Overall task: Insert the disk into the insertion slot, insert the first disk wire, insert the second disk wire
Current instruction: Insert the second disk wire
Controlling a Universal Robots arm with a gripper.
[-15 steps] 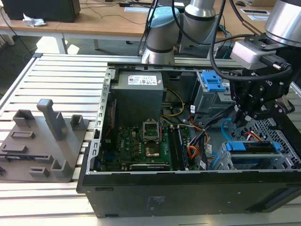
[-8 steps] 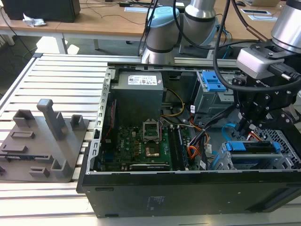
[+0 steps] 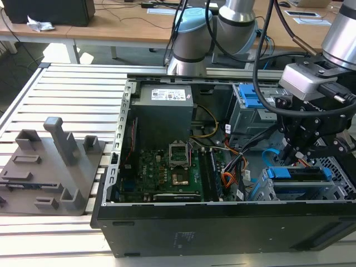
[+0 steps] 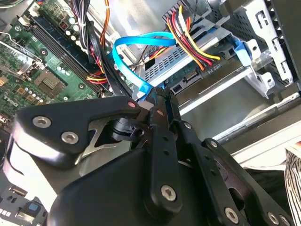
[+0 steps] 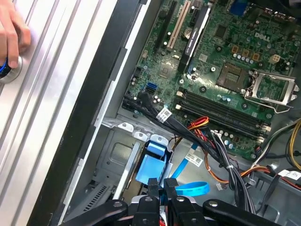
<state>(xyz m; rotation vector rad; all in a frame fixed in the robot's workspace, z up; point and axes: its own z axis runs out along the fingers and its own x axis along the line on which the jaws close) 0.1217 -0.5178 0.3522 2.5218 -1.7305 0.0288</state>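
The disk (image 3: 295,173), in its bright blue carrier, lies inside the insertion slot (image 3: 342,189), the perforated grey cage at the exterior view's right. My gripper (image 3: 291,153) hangs just above the disk's rear edge. In the second wrist view the gripper (image 4: 155,96) is shut on the end plug of a flat blue wire (image 4: 123,52) that loops up from it, close to the disk's rear connectors (image 4: 188,77). A red, yellow and black wire bundle (image 4: 195,40) reaches the same edge. The first wrist view has the fingertips (image 5: 153,184) together over the blue carrier (image 5: 153,167).
The open black case (image 3: 222,222) holds a motherboard (image 3: 167,172), a power supply (image 3: 164,103) and a second cage with a blue latch (image 3: 253,100). Loose cables (image 3: 233,167) cross beside the cage. A grey fixture (image 3: 55,167) stands on the slatted table. A hand (image 5: 11,33) rests there.
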